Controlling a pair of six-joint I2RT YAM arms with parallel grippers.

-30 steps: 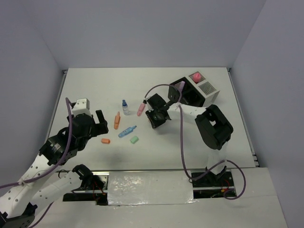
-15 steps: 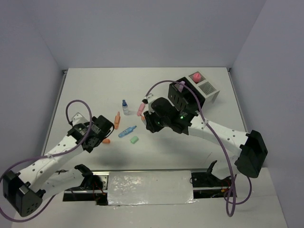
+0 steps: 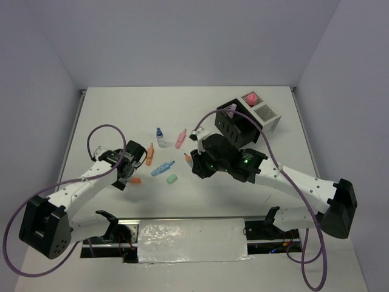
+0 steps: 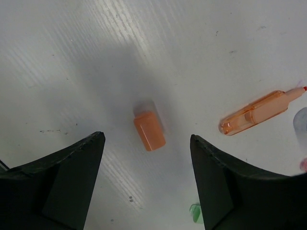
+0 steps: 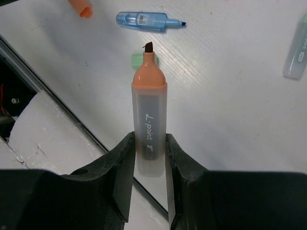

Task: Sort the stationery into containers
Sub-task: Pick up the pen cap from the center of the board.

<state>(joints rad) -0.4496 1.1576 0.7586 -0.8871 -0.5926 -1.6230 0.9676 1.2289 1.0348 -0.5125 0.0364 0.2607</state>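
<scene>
**Two arms over scattered stationery, one highlighter in grip**

The white tabletop [image 3: 121, 109] carries all the items. At its far right stand the two containers, touching side by side: the black container [image 3: 238, 126], nearer the centre, and the white container [image 3: 267, 113], with a pink item [image 3: 250, 98] in its far compartment.

The right pincer [image 5: 149, 143] is closed narrow on the clear barrel of the orange-tipped highlighter [image 5: 149, 81], whose uncapped tip points away from the wrist. It hangs above the tabletop, near the middle and well apart from both containers.

The left pincer [image 4: 145, 141] stands wide, its two fingers on either side of the orange stub [image 4: 149, 130] without touching it (the stub lies flat on the tabletop).

Loose on the tabletop between the arms lie:
- the loose orange highlighter [image 4: 256, 112], just beyond the left pincer
- the blue highlighter [image 5: 144, 19]
- the pink highlighter [image 3: 181, 139], farther back
- the small bottle [image 3: 160, 137], upright, between the orange and pink highlighters
- the green stub [image 3: 172, 179], near the blue highlighter
</scene>
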